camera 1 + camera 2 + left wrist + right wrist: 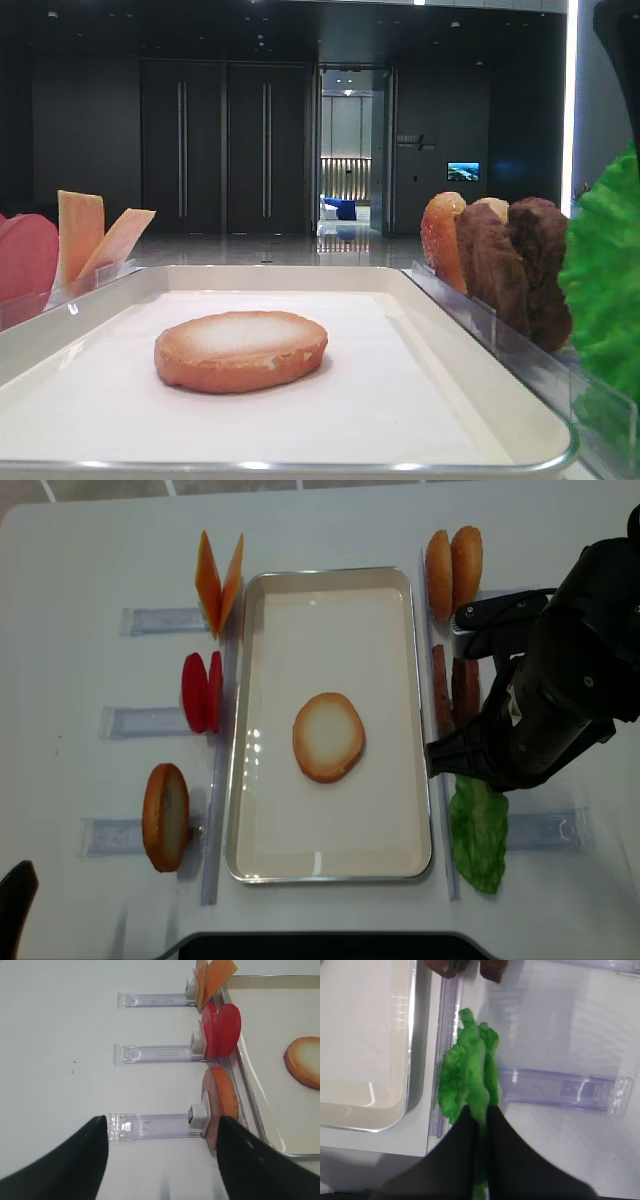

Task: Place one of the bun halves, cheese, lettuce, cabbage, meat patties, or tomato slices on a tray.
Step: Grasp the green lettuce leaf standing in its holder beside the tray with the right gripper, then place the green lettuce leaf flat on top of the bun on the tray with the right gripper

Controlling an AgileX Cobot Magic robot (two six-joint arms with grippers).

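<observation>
A bun half [328,737] lies flat, pale face up, in the middle of the cream tray [300,630]. Right of the tray, the ruffled green lettuce [470,1075] stands on edge in its clear holder, and my right gripper [480,1111] is shut on its near edge. From above, the right arm [550,700] covers the top of the lettuce [480,830]. My left gripper [162,1127] hangs open and empty over the table left of the tray, beside a standing bun half [222,1097]. Tomato slices [222,1030] and cheese [215,975] stand farther along that side.
Two more bun halves [453,560] and dark meat patties [452,690] stand in clear racks along the tray's right rim. Clear plastic rails [155,1052] stick out from each rack across the white table. The tray rim [410,1060] runs close to the lettuce's left.
</observation>
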